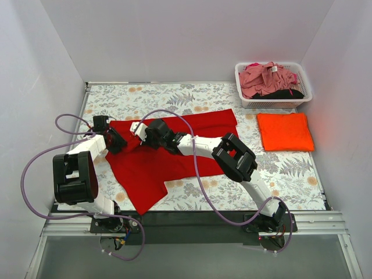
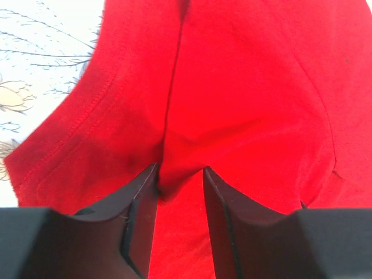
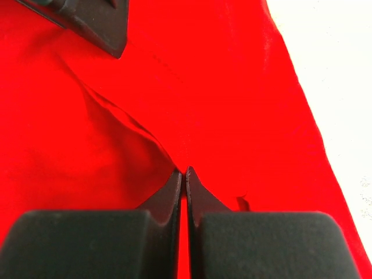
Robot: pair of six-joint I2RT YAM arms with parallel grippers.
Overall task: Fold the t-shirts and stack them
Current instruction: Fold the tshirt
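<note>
On floral-clothed bench | bright red soft-cloth t-shirt | step: first fold — right gripper pinching cloth ridge, left gripper half-spread astride crease, hold unclear | next: firm pinch, joint lift-over

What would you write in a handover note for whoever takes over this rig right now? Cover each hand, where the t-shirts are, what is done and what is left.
Left hand: jaws part-way apart around a ridge of the red t-shirt; whether it grips is unclear.
Right hand: shut on the red t-shirt, close beside the left hand.
Red t-shirt: spread on the table, partly folded.
Orange t-shirt: folded flat, to the right of the red one.
Pink t-shirt and black t-shirt: heaped in the basket, far right.
Done: orange folded.
Left: fold red, pink and black; stack all.
</note>
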